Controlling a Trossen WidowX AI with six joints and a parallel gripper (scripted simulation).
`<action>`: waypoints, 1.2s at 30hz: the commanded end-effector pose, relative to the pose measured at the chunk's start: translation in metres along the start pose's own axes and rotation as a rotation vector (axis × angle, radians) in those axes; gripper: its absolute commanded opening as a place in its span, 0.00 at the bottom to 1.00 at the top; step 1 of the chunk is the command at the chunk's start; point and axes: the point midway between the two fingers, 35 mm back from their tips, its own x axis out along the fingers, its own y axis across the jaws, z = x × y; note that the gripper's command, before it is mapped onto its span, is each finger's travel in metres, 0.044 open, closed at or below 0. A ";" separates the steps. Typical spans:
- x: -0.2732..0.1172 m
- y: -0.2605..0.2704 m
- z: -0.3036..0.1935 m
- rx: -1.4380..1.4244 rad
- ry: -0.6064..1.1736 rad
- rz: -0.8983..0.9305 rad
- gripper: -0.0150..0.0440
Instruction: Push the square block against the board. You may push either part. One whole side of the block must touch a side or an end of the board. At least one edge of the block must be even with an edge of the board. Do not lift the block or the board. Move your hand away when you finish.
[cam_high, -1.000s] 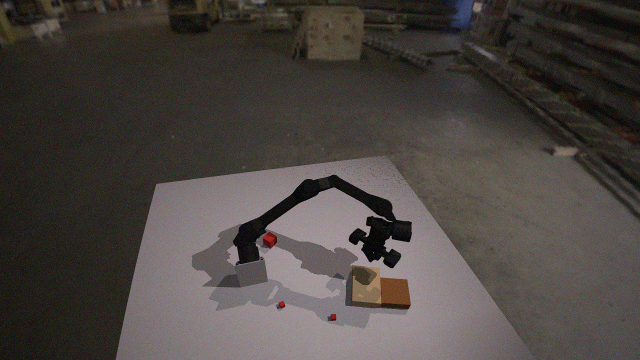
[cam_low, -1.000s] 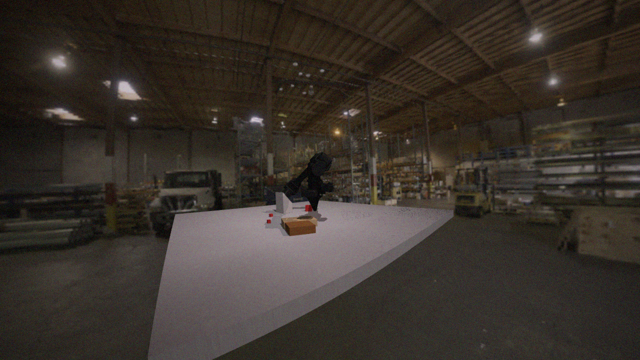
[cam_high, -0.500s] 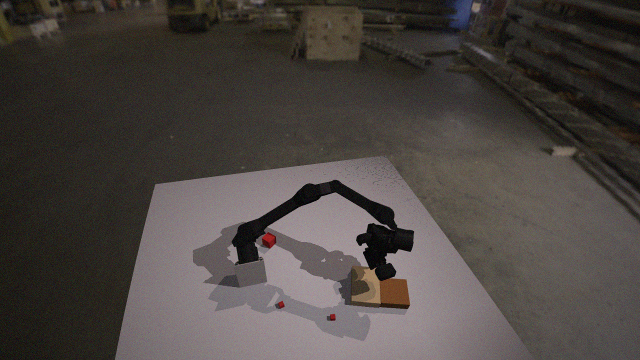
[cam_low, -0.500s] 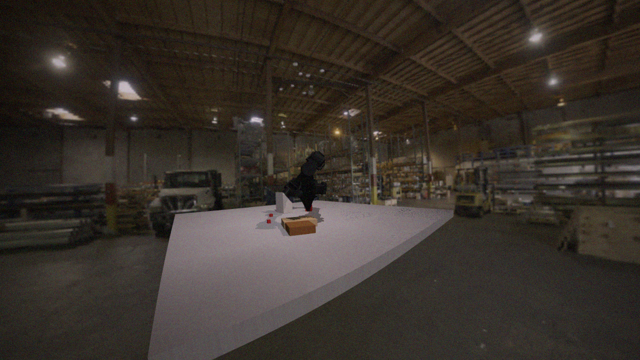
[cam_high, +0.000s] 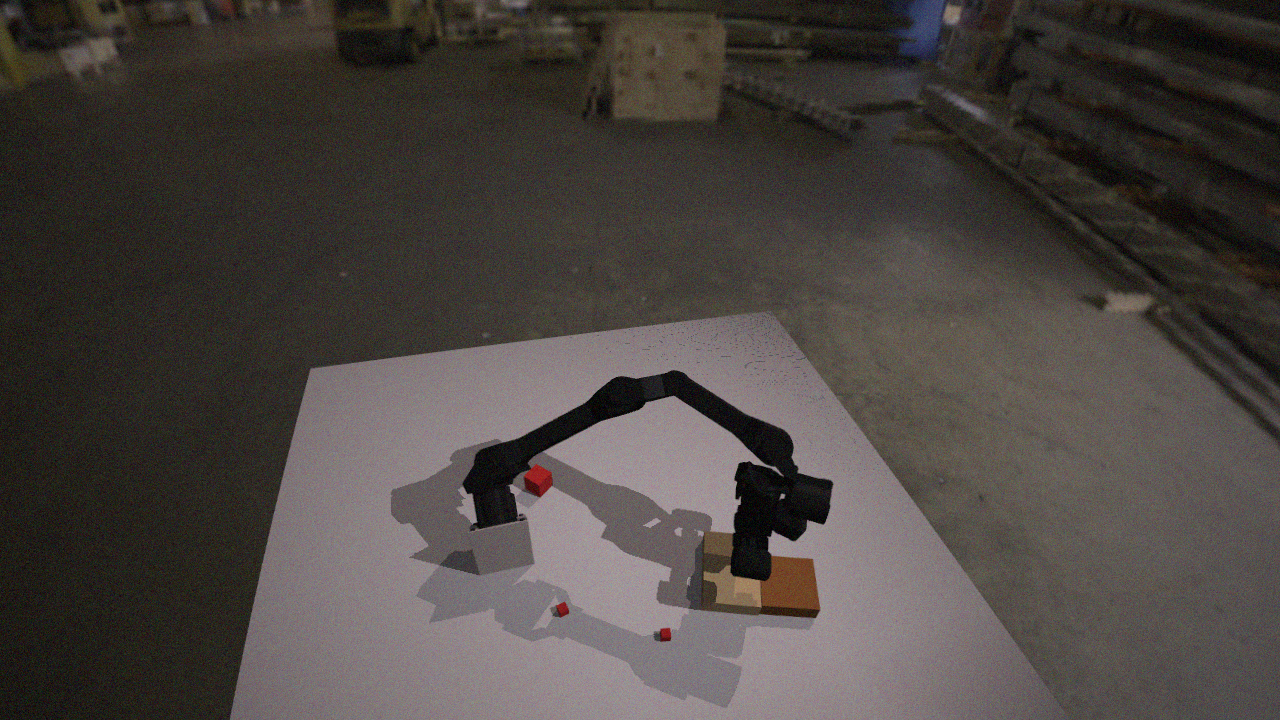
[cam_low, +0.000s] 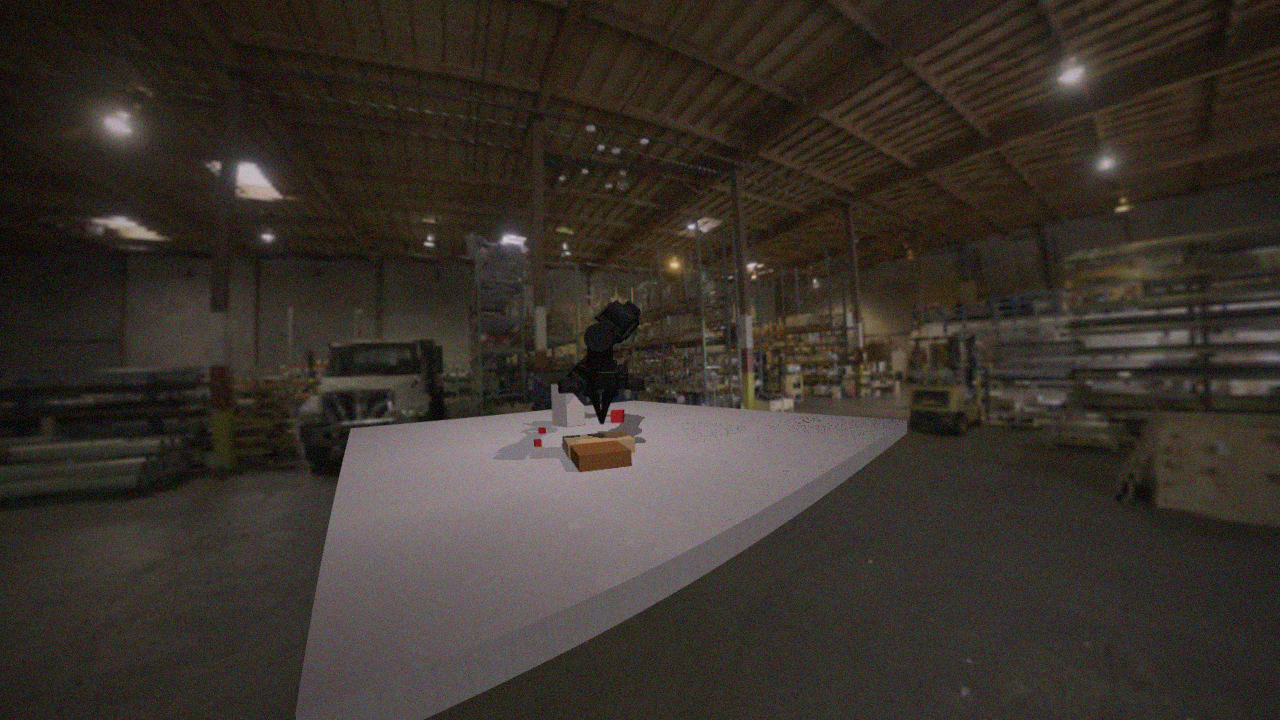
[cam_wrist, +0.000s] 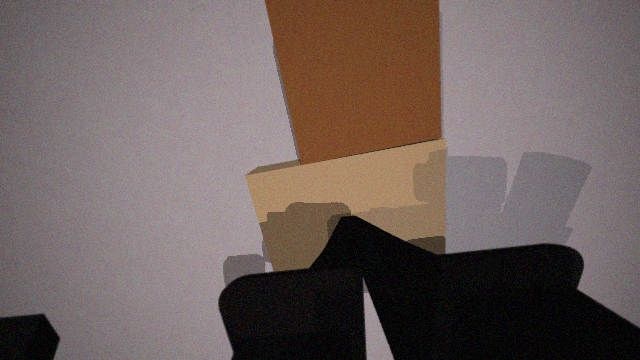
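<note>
The square block (cam_high: 790, 586) (cam_low: 604, 456) (cam_wrist: 365, 75) is orange-brown and lies flat. The board (cam_high: 735, 594) (cam_low: 630, 444) (cam_wrist: 345, 185) is pale tan and lies flat. One whole side of the block rests along the board's long side, with no visible gap. Their edges look even, or nearly so, at the front in the top view, on the right in the wrist view. At the other end the board extends past the block. My gripper (cam_low: 602, 421) (cam_wrist: 348, 223) is shut, empty and points down above the board. In the top view the hand hides part of the board and its own fingertips.
A larger red cube (cam_high: 537, 480) (cam_low: 617, 416) lies beside the arm's grey base (cam_high: 503, 548) (cam_low: 566, 409). Two small red cubes, one nearer the base (cam_high: 562, 609) (cam_low: 541, 430) and one nearer the board (cam_high: 665, 634) (cam_low: 537, 442), lie on the white table (cam_high: 358, 420) (cam_low: 447, 537).
</note>
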 end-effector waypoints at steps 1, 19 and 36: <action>-0.002 -0.008 0.002 0.118 -0.005 -0.003 0.25; -0.001 -0.049 0.002 0.741 -0.004 -0.001 0.25; 0.002 -0.087 -0.001 1.329 0.001 0.002 0.25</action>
